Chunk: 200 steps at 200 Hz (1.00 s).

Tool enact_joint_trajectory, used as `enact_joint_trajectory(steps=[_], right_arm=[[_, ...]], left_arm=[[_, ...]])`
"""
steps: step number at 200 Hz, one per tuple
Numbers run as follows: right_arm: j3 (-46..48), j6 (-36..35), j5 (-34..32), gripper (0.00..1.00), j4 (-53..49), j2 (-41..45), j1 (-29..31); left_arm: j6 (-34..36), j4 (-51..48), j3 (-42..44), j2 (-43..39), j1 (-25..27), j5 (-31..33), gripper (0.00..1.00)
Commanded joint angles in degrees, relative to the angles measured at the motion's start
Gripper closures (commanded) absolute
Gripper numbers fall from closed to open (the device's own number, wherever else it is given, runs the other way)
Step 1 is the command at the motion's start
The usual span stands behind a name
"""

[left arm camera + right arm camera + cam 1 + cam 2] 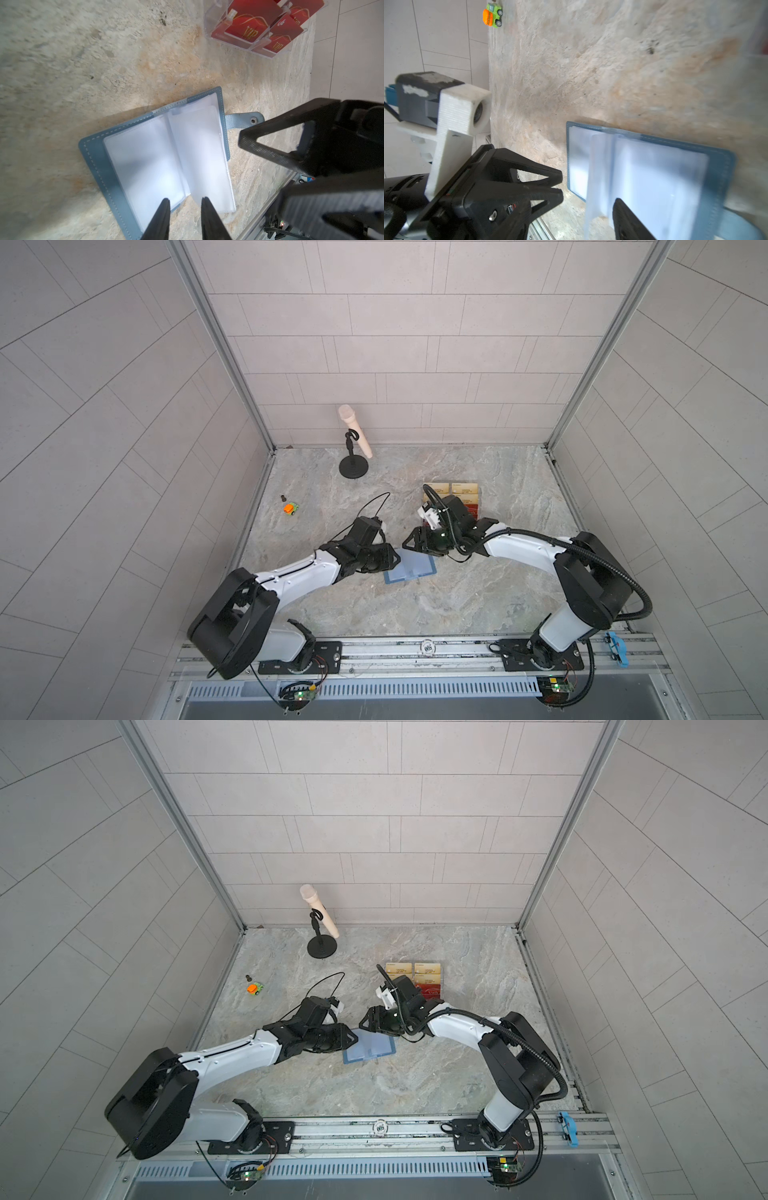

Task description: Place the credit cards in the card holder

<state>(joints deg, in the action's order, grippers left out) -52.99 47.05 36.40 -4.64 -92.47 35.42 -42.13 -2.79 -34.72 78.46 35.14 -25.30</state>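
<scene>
Card holder (411,568) open, hemmed at both sides.
Released left hand (185,200) over sleeves; right hand (409,543) grip unclear; open bench (415,610) toward front edge.

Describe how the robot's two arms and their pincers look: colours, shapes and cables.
Both the left arm and right arm have white tube links with bulky black joint housings. A ribbed black hose loops along the right arm. The left pincer and right pincer are black, with hollow triangular fingers tapering to points.
</scene>
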Motion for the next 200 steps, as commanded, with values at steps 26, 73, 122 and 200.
enact_joint_trajectory(steps=[26, 73, 122, 200], right_arm=[[0.16, -6.58, -2.3, 0.34, -7.86, 0.44, -1.51], [-0.62, -7.12, -2.76, 0.34, -7.37, -3.09, -0.27], [-1.49, -8.46, -3.35, 0.34, -8.01, -6.48, 0.0], [-3.26, -8.03, -3.14, 0.34, -9.11, -8.61, 1.25]], left_arm=[[2.4, -2.64, -2.0, 2.61, -0.14, 2.21, 0.78], [3.72, -5.25, -1.73, 2.81, -0.2, 3.94, 0.85], [5.91, -9.64, -0.83, -0.79, -2.14, 5.74, 0.73], [6.36, -10.28, 0.11, 0.74, -3.04, 6.18, 0.8]])
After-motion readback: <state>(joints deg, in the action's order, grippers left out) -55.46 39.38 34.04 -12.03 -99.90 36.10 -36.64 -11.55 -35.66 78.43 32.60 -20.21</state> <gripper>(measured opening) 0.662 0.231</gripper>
